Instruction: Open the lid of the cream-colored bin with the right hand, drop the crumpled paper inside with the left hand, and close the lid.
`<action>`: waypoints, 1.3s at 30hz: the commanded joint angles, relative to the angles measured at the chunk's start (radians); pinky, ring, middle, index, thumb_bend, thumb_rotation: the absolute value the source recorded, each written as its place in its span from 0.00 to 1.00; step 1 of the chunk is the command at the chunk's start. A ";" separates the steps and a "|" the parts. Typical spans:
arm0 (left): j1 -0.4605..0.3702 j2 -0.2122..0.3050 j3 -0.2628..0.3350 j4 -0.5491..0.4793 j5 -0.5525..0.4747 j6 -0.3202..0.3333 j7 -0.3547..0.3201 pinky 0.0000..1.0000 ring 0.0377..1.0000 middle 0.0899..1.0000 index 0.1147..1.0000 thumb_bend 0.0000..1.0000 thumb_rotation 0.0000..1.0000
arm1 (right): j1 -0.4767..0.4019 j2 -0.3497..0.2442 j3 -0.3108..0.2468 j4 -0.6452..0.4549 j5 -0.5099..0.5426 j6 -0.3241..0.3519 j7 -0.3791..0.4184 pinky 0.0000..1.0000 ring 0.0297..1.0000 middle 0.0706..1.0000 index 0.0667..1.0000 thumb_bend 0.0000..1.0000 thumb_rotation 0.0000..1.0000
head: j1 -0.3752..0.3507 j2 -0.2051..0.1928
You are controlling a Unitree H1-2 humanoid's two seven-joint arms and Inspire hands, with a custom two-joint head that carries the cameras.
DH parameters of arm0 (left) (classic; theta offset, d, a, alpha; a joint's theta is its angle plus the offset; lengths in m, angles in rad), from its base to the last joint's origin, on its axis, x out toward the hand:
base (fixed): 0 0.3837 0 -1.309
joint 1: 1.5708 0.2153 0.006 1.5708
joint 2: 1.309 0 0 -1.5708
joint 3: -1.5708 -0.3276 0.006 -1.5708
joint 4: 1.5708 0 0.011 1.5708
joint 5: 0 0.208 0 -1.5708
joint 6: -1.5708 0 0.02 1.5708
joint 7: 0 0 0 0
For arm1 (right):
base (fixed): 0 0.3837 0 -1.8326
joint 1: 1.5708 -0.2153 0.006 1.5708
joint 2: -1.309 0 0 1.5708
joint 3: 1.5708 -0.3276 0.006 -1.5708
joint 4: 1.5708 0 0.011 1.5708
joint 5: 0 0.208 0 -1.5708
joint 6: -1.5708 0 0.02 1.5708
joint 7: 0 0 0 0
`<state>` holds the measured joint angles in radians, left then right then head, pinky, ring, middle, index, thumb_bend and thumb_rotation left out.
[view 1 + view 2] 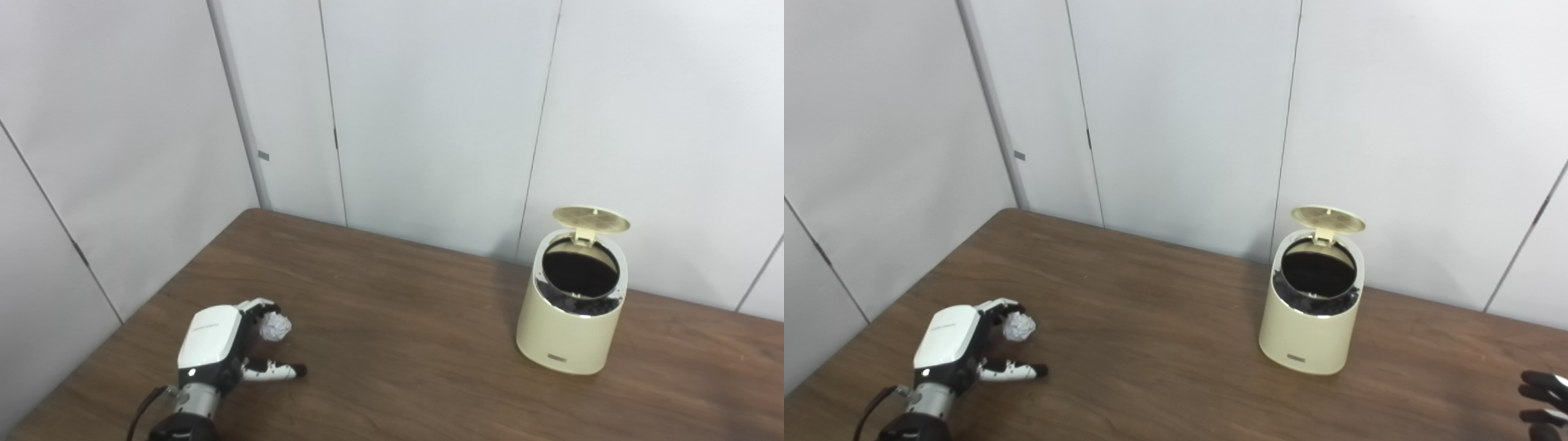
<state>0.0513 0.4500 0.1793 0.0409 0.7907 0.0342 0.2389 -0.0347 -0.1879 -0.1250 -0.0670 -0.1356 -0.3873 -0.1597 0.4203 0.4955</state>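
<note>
Now cream bin (569, 331) lid (591, 219) up; crumpled paper (275, 326) white, at left hand (211, 343).

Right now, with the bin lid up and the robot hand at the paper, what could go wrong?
1. The left robot hand is only loosely around the crumpled paper; its fingers look apart, so the ball may slip or roll off when lifted.
2. The bin stands far across the table, so the paper could drop on the way.
3. The lid stands open unheld, with the right robot hand away from it; it might fall shut early.
</note>
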 commanded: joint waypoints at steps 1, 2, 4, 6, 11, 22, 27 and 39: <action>-0.030 0.039 -0.009 -0.002 0.014 0.014 0.013 0.55 0.65 0.66 0.67 1.00 0.25 | -0.020 0.002 -0.009 -0.026 -0.003 -0.020 0.000 0.51 0.65 0.66 0.62 0.53 0.77 | -0.001 0.001; -0.034 0.043 -0.017 0.003 0.018 0.016 0.011 0.55 0.65 0.66 0.66 1.00 0.24 | -0.020 0.001 -0.010 -0.026 -0.005 -0.020 0.000 0.51 0.65 0.66 0.62 0.54 0.77 | -0.002 0.001; -0.042 0.052 -0.036 0.020 0.031 0.014 0.023 0.54 0.63 0.65 0.65 1.00 0.23 | -0.021 0.001 -0.009 -0.025 0.003 -0.023 0.003 0.51 0.65 0.66 0.63 0.54 0.78 | -0.004 0.000; -0.048 0.060 -0.053 0.033 0.037 0.012 0.034 0.52 0.61 0.64 0.64 1.00 0.22 | -0.022 0.000 -0.008 -0.024 0.008 -0.026 0.006 0.50 0.64 0.66 0.63 0.55 0.78 | -0.004 0.000; -0.062 0.074 -0.096 0.075 0.046 -0.003 0.071 0.45 0.54 0.59 0.60 0.95 0.20 | -0.022 0.004 -0.011 -0.026 0.008 -0.018 0.006 0.49 0.63 0.66 0.62 0.57 0.79 | -0.011 0.000; -0.075 0.089 -0.155 0.101 0.042 0.002 0.106 0.40 0.47 0.52 0.56 0.90 0.12 | -0.020 0.009 -0.017 -0.038 0.003 -0.005 0.004 0.49 0.63 0.65 0.62 0.60 0.79 | -0.023 0.002; -0.079 0.084 -0.163 0.103 0.037 0.029 0.096 0.28 0.34 0.40 0.44 0.60 0.05 | -0.021 0.012 -0.019 -0.042 0.011 0.002 0.007 0.47 0.62 0.64 0.62 0.62 0.78 | -0.029 0.002; -0.082 0.084 -0.180 0.165 -0.011 -0.021 0.147 0.14 0.16 0.39 0.42 0.52 0.00 | -0.016 0.012 -0.025 -0.058 0.019 0.015 0.020 0.48 0.62 0.65 0.62 0.65 0.78 | -0.036 0.009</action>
<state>-0.0221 0.5200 0.0112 0.1853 0.7485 0.0113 0.3833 -0.0342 -0.1669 -0.1405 -0.0915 -0.1269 -0.3594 -0.1420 0.3835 0.5031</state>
